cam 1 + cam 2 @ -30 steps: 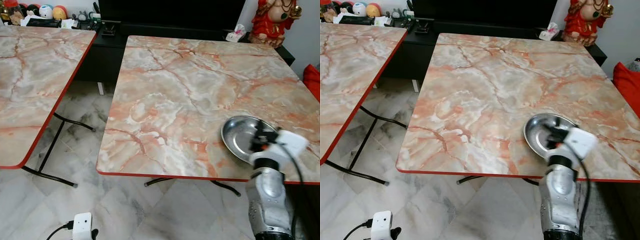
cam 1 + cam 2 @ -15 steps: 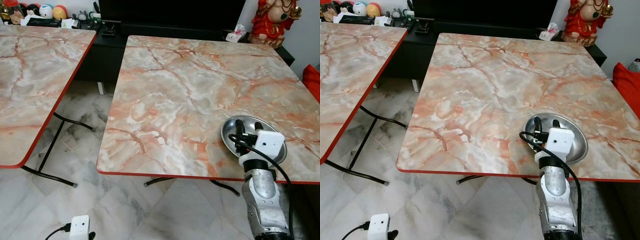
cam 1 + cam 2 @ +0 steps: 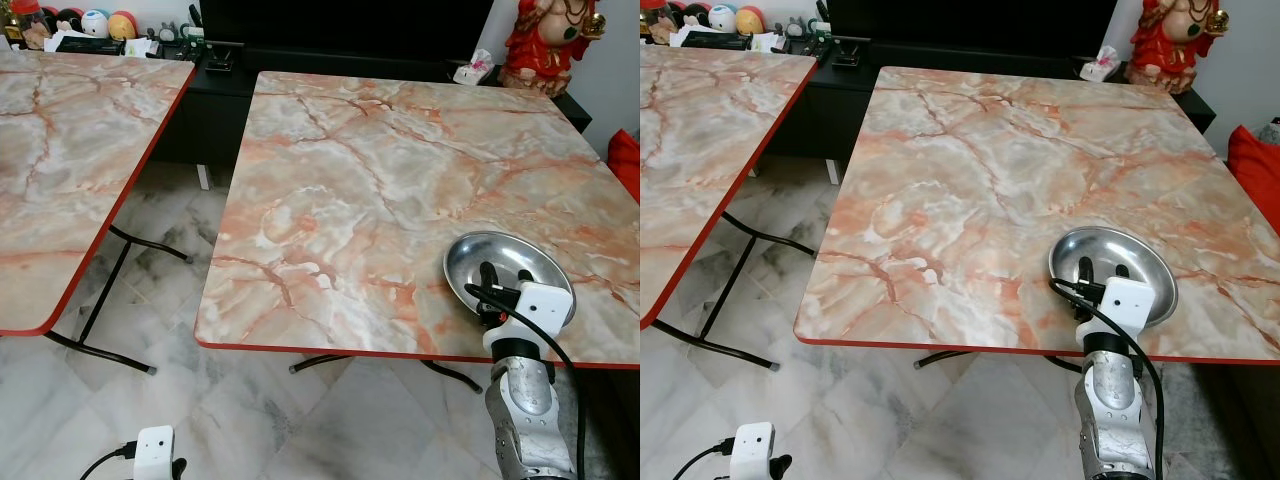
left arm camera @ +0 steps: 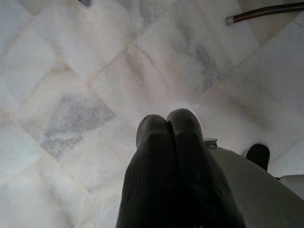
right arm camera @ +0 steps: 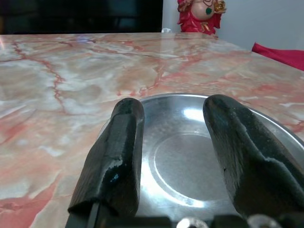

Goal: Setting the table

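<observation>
On glossy marble-look table (image 3: pixel 380 190), round steel plate (image 3: pixel 500 262); right gripper (image 3: pixel 505 285) jaws parted

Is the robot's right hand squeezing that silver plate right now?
No: the right hand is open, its two black fingers spread apart above the silver plate, which lies on the marble table.

Plate (image 3: pixel 509 274) on the table's (image 3: pixel 350 200) near right corner.
</observation>
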